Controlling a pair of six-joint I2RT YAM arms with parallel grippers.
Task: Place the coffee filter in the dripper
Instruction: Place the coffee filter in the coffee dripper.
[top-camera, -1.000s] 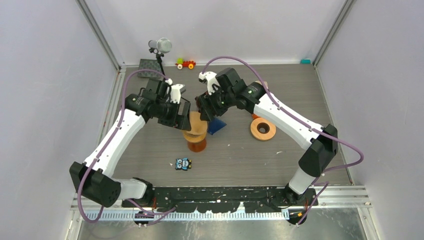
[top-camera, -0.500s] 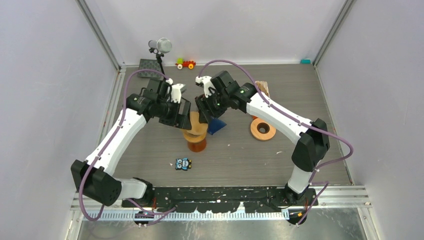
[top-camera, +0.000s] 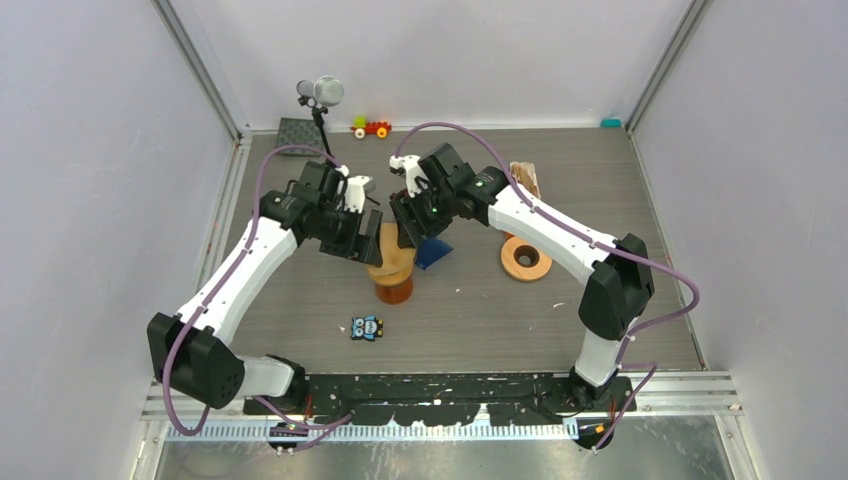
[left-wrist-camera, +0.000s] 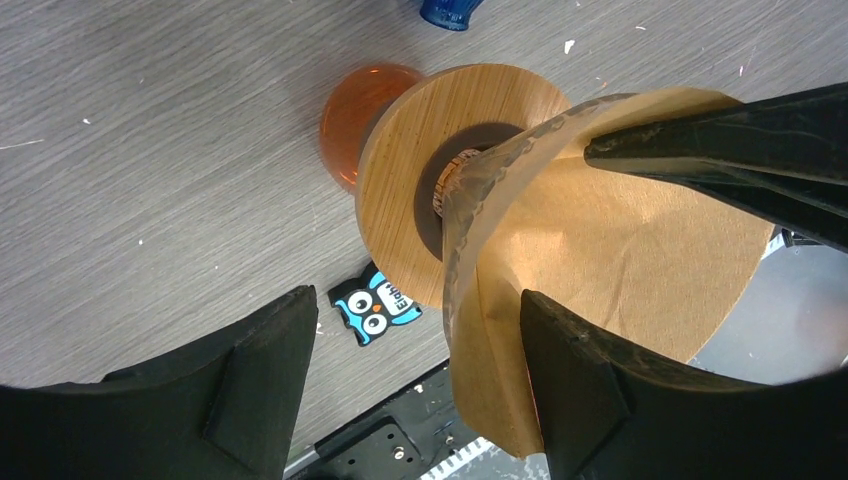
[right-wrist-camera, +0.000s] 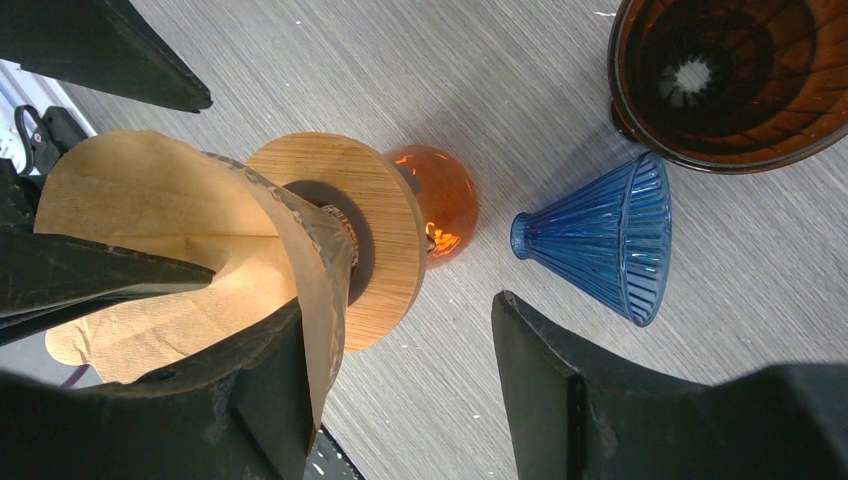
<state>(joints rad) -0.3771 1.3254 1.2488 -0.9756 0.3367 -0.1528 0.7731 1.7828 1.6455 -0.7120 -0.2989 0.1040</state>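
Observation:
The brown paper coffee filter (left-wrist-camera: 620, 240) is spread into an open cone, its tip at the hole of the wooden collar (left-wrist-camera: 410, 170) on the orange glass dripper (left-wrist-camera: 350, 120). My left gripper (left-wrist-camera: 415, 295) is open, and its right finger (left-wrist-camera: 600, 400) rests against the filter's wall. My right gripper (right-wrist-camera: 395, 305) is open, with the filter (right-wrist-camera: 160, 220) draped over its left finger (right-wrist-camera: 250, 400). In the top view both grippers, left (top-camera: 362, 235) and right (top-camera: 408, 222), meet over the dripper (top-camera: 392, 278) at the table's middle.
A blue ribbed cone dripper (right-wrist-camera: 600, 235) lies on its side just right of the orange one. An amber dripper on a wooden ring (top-camera: 525, 258) stands further right. An owl sticker (top-camera: 366, 328) lies in front. A microphone (top-camera: 322, 95) and a toy car (top-camera: 371, 127) stand at the back.
Both grippers have lowered slightly over the dripper. The filter stays between them above the wooden collar.

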